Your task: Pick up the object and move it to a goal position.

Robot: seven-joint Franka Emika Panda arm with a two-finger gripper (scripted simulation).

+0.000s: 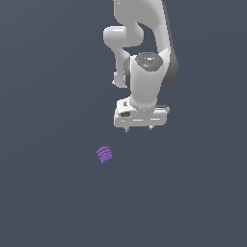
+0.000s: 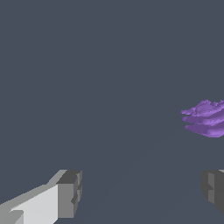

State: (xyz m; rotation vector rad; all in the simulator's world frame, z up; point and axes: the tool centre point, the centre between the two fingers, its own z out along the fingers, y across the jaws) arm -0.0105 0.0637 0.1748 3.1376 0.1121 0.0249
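- Purple and ridged, the object (image 1: 104, 154) lies on the dark grey counter (image 1: 48, 193) in the exterior view, a small layered lump much smaller than the white gripper (image 1: 138, 129).
- White arm links come down from the top of that view and end in the gripper, whose two short fingers (image 1: 126, 129) point downward and stand apart with nothing between them.
- The object sits clear of the fingers, off toward the exterior view's left and lower in the picture; it touches neither finger.
- Grey finger pads show in the wrist view, one finger (image 2: 68, 194) on a white body and the other (image 2: 214, 188) cut by the picture's edge, spread wide with bare counter (image 2: 87, 65) between them.
- The object (image 2: 206, 119) in the wrist view lies outside the gap, beyond the tip of the finger at the picture's edge, partly cropped.
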